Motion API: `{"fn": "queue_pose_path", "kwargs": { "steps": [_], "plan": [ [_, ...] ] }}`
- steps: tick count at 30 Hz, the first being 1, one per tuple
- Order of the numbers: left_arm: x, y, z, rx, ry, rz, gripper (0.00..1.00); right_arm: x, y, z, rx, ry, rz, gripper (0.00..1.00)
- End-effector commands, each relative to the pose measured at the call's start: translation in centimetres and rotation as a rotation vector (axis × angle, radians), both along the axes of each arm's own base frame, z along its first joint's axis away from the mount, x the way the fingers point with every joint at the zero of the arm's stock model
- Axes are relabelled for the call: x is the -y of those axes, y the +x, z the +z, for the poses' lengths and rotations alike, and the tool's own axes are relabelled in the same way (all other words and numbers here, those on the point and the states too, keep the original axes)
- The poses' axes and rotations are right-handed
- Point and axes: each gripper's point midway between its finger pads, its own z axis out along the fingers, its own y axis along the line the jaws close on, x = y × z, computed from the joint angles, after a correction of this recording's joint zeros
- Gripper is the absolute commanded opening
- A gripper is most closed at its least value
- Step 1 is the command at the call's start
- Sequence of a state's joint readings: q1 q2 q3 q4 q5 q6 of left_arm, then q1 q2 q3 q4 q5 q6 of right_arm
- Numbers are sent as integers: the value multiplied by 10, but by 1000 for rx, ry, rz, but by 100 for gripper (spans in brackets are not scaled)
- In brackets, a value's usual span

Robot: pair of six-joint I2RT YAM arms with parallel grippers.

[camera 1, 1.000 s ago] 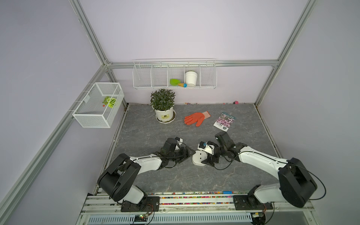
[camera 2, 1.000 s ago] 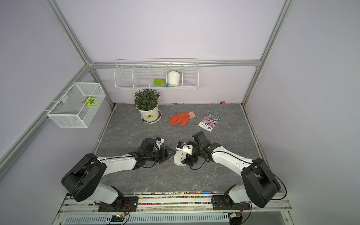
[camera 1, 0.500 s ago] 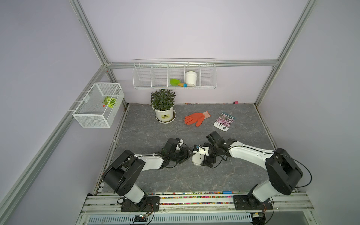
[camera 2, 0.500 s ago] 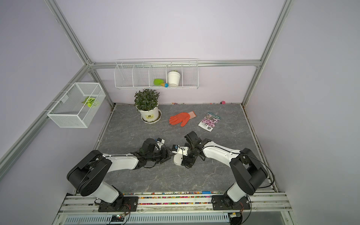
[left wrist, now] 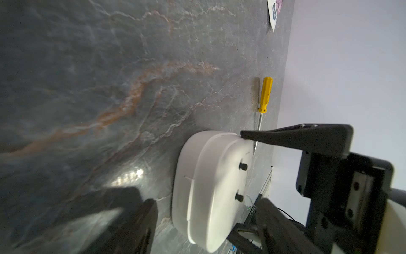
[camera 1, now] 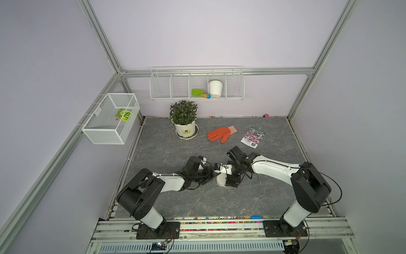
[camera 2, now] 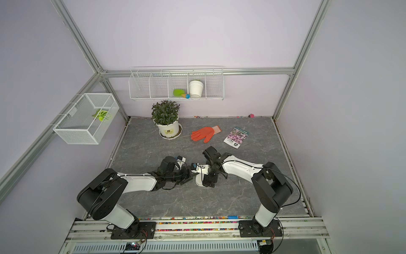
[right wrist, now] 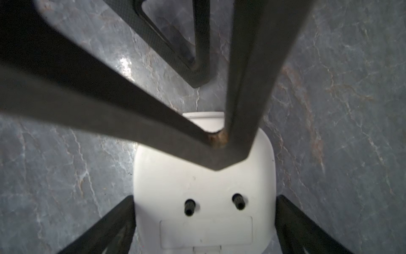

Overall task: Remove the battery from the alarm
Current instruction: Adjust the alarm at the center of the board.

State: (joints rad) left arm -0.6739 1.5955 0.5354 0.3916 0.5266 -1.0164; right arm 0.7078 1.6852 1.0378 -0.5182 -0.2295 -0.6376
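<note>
change: over the last second the right arm has folded in toward the middle and the right claw (right wrist: 204, 196) has settled squarely over the alarm (right wrist: 204, 180), which has barely shifted; the left arm has stayed low beside it.
meaning: the alarm looks pinned for work on its back; the removal itself seems not yet begun.
right claw: spread very wide, one finger against each side of the alarm, clamping it across its width without lifting it.
left claw (camera 1: 210, 176): open and turned on its side, holding nothing. One finger hangs over the far part of the alarm's back and the other sits lower, just past its edge. Whether the upper finger touches the back I cannot tell.
alarm: face down on the worktop (camera 1: 175, 158), back up, two black knobs (right wrist: 189, 206) showing.
cover (right wrist: 206, 231): the rectangular panel in the alarm's back looks closed.
battery: not in sight; probably behind that cover.
screwdriver (left wrist: 265, 94): yellow-handled, lying on the worktop just beside the alarm, untouched.
</note>
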Motion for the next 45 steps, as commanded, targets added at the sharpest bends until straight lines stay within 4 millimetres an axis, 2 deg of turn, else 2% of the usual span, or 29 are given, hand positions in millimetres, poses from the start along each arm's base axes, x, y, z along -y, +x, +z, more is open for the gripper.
{"fn": "queue_pose_path", "kwargs": {
  "steps": [1, 5, 8, 14, 19, 21, 24, 28, 32, 36, 39, 41, 45],
  "plan": [
    [-4, 1, 5, 21, -8, 15, 80, 12, -17, -15, -79, -87, 24, 93],
    [-12, 2, 14, 49, -24, 54, 91, 13, -18, -8, -76, -90, 16, 88],
    [-14, 1, 27, 74, -73, 59, 94, 2, -12, 9, -19, 8, -9, 88],
    [-3, -6, 54, 108, -173, -10, 94, -14, -2, 50, 83, 190, -47, 88],
    [5, -10, 69, 129, -237, -62, 91, -16, 4, 71, 123, 267, -74, 88],
    [11, -12, 75, 134, -263, -93, 88, -18, 5, 76, 130, 285, -83, 88],
    [18, -13, 76, 134, -279, -121, 77, -19, 7, 83, 146, 310, -93, 89],
    [20, -13, 79, 118, -303, -115, 52, -16, 12, 82, 163, 292, -120, 89],
    [17, -10, 76, 128, -273, -92, 34, -11, 14, 85, 181, 295, -149, 97],
    [5, 2, 70, 172, -154, -30, 26, -2, 12, 94, 218, 313, -168, 98],
    [-20, 21, 64, 237, 79, 59, 21, 10, 11, 108, 248, 359, -215, 98],
    [-39, 33, 71, 328, 255, 104, 18, 20, 12, 126, 281, 431, -268, 98],
    [-52, 37, 75, 476, 551, 45, 19, 53, 28, 163, 448, 553, -492, 98]
  ]
}}
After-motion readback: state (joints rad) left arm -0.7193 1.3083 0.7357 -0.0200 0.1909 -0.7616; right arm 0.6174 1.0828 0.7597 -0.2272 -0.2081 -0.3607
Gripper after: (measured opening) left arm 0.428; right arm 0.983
